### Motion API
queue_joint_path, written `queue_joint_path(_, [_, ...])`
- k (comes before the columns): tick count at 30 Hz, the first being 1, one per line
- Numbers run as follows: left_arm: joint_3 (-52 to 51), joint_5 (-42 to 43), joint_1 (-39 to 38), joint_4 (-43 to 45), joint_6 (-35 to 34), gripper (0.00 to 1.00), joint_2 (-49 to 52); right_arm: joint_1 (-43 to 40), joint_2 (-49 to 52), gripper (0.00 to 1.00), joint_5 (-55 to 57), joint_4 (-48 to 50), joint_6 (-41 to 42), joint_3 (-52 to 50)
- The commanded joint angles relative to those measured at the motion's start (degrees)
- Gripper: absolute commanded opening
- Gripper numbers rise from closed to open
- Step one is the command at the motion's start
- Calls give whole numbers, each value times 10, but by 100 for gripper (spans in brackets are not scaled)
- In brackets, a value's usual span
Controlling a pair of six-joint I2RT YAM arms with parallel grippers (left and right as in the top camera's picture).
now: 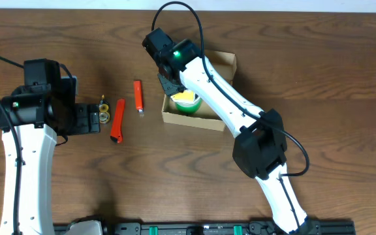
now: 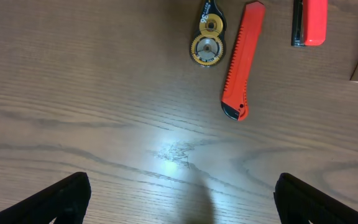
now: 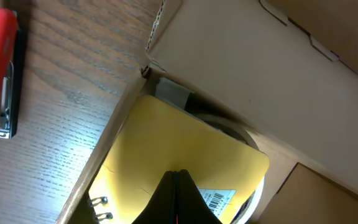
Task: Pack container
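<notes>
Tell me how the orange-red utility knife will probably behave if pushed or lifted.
The utility knife looks long, stiff and plastic, so it probably will not bend when lifted. It lies flat on the smooth wooden table, so a push near one end would likely slide or spin it, not roll it.

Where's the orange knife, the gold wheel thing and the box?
orange knife (image 2: pixel 243 62), left wrist view, middle of its body.
gold wheel thing (image 2: pixel 206 48), left wrist view, its bigger wheel.
box (image 1: pixel 188 120), overhead view, front wall.

Even overhead light is falling on the worktop; a pale glare patch is shining in the left wrist view.
</notes>
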Motion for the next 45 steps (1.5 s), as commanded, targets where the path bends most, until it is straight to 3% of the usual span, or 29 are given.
queue_joint_path(1, [11,0,3,0,-7,95,4,2,44,1,-10,2,13,-49])
queue_joint_path(15, [11,0,3,0,-7,95,4,2,38,1,-14,1,13,-60])
queue_joint_path(28, [11,0,3,0,-7,95,4,2,-99,4,-11,9,-14,-5])
queue_joint_path(32, [11,0,3,0,-7,95,4,2,-136,17,-3,9,-18,-5])
queue_joint_path(38, [11,13,3,1,-12,95,4,-2,-184,47,31,5,-18,-5])
queue_joint_path(45, [11,112,3,11,-37,95,4,-51,-222,61,40,-21,-24,-5])
